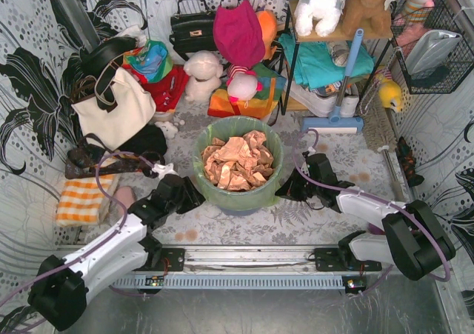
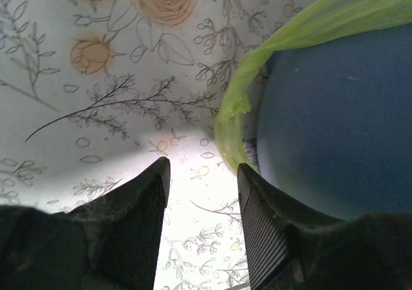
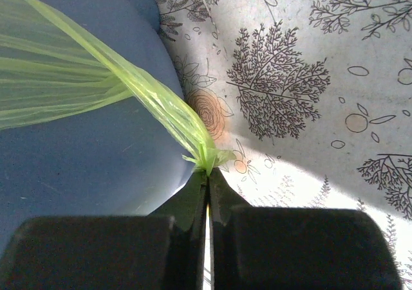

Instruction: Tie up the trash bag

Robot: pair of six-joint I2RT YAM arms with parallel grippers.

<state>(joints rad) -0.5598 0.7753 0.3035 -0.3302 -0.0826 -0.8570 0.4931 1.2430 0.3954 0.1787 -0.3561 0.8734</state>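
Trash bag [image 1: 238, 197] is sitting in the blue-grey bin [image 2: 335, 129] mid-bench, slightly toward the near edge, with its mouth open and crumpled paper [image 1: 237, 164] showing. Right gripper [image 3: 207, 177] is clenching a stretched-out bit of bag rim on the bin's right-edge side. Left gripper [image 2: 203, 171] is hanging half open, grasping nothing, just beside the loose rim flap. Judging it early: one side grabbed, the other not, no knot yet.
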